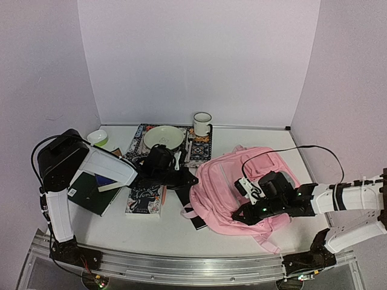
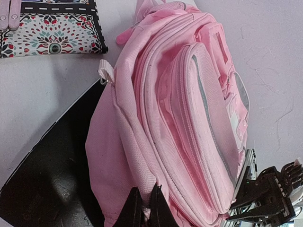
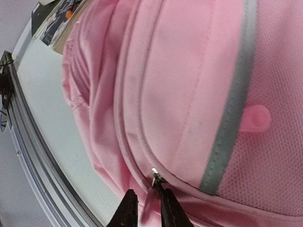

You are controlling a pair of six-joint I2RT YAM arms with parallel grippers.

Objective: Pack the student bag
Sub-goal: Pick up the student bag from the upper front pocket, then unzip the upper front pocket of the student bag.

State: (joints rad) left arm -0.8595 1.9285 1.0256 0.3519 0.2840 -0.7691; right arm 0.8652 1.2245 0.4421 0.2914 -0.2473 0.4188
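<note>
Right gripper [image 3: 144,193] clenched, grasp noted below. White table [image 1: 169,232] bears large soft pink fabric backpack [image 1: 236,187], lying flat right of centre, left edge overlapping flat black notebook [image 2: 47,179]. Left gripper [image 2: 145,189] clamped on a fold of backpack fabric. Small pink zip pull tab [image 3: 147,208] pinched between right gripper's fingers.

No legible text or labels, except large title lettering starting "Wom" on a book cover.

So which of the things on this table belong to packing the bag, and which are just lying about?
For the job: student bag, its zip pull between the right fingers; probably the patterned notebook, black book and dark green book, all outside it.
Lying about: bowl, mug, patterned mats, small green dish.
</note>
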